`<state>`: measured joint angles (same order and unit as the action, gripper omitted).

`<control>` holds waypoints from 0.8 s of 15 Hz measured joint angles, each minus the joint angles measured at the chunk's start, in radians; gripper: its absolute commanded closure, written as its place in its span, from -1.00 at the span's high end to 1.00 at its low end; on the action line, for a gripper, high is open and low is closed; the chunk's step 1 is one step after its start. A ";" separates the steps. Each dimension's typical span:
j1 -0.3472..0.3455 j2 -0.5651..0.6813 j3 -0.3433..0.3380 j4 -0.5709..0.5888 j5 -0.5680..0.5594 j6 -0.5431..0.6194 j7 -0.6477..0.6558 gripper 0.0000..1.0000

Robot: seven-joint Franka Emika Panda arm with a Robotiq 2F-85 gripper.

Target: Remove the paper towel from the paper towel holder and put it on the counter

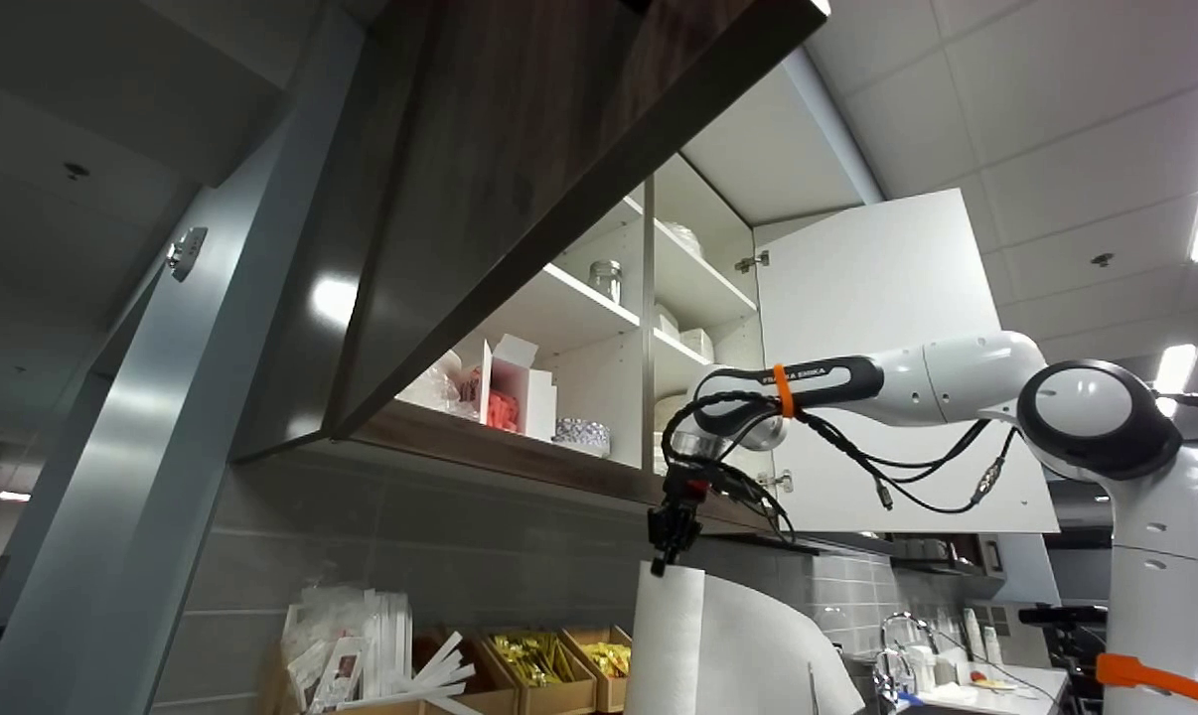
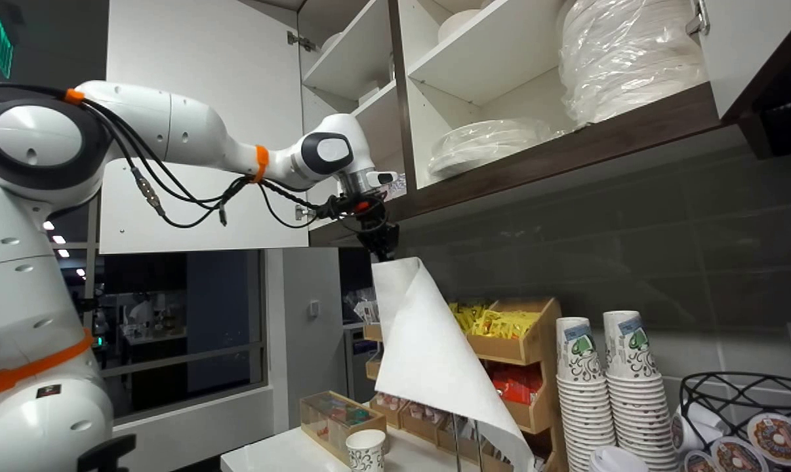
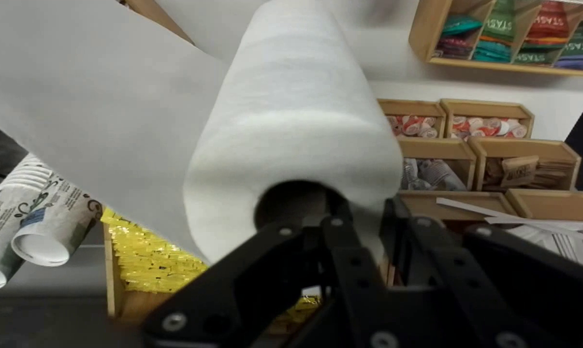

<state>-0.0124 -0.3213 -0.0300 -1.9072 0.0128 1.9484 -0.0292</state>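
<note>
The paper towel is a white upright roll, seen in both exterior views [image 1: 665, 645] [image 2: 387, 288], with a long loose sheet hanging off it. My gripper [image 1: 663, 566] [image 2: 384, 255] is at its top end. In the wrist view the gripper [image 3: 366, 212] has one finger inside the core of the roll [image 3: 291, 92] and the other outside, pinching the wall. The roll hangs above the counter [image 2: 323, 455]. Thin metal rods, apparently the holder [image 2: 457, 446], stand below the loose sheet. The bottom of the roll and the holder's base are hidden.
Wooden trays of packets [image 2: 500, 324] stand behind the roll. Stacked paper cups [image 2: 586, 413], a wire basket [image 2: 736, 380], a single cup [image 2: 366, 452] and a tea box [image 2: 343, 426] are nearby. An open cupboard [image 1: 539, 467] hangs above, its door [image 1: 917, 397] swung out behind the arm.
</note>
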 measured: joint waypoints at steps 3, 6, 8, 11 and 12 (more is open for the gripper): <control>0.000 -0.001 -0.001 -0.073 0.002 0.096 0.000 -0.90; 0.000 -0.007 0.001 -0.145 0.002 0.160 0.000 -0.90; 0.000 -0.014 0.000 -0.190 0.001 0.200 0.000 -0.90; -0.006 -0.021 -0.002 -0.261 -0.002 0.271 0.000 -0.90; -0.009 -0.022 -0.003 -0.286 -0.002 0.295 0.000 -0.90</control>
<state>-0.0216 -0.3433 -0.0329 -2.1934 0.0112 2.2437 -0.0291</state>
